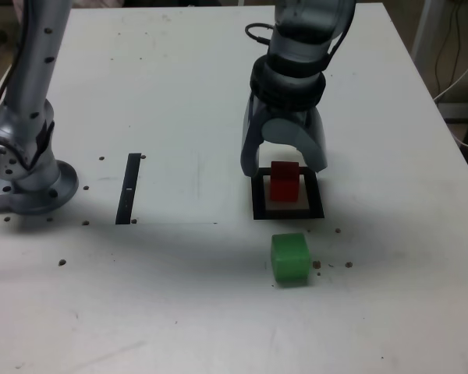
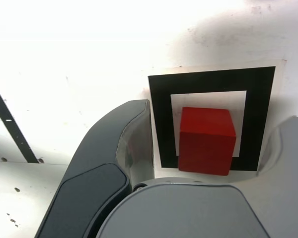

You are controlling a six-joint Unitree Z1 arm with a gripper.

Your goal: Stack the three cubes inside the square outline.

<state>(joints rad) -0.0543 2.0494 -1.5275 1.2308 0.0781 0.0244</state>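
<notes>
The white desk [image 1: 179, 312] fills most of the exterior view, its surface dotted with small dark specks. At the exterior view's left stands the arm's grey base [image 1: 27, 167], bolted down near the desk's edge. The arm's forearm and wrist [image 1: 300, 54] come down from the top of the view toward the middle of the desk.

The claw [image 1: 285, 165] hangs low over the square outline [image 1: 288, 212], its two grey fingers spread apart with a clear gap on each side of the red cube [image 1: 284, 181]; it is open and grips nothing. In the wrist view one dark finger [image 2: 124, 148] sits beside the outline's black border, apart from the red cube [image 2: 207, 140].

The square outline [image 2: 161, 119] is a thick black frame with a white centre, lying flat on the desk. The red cube stands inside it, in the white centre, with its near edge overlapping the black band in the wrist view.

The green cube [image 1: 290, 258] sits on the bare desk in front of the outline, near it but not touching, closer to the exterior camera. A thin black strip [image 1: 129, 188] lies flat between the arm's base and the outline, well apart from both.

No yellow cube can be made out in either view.
</notes>
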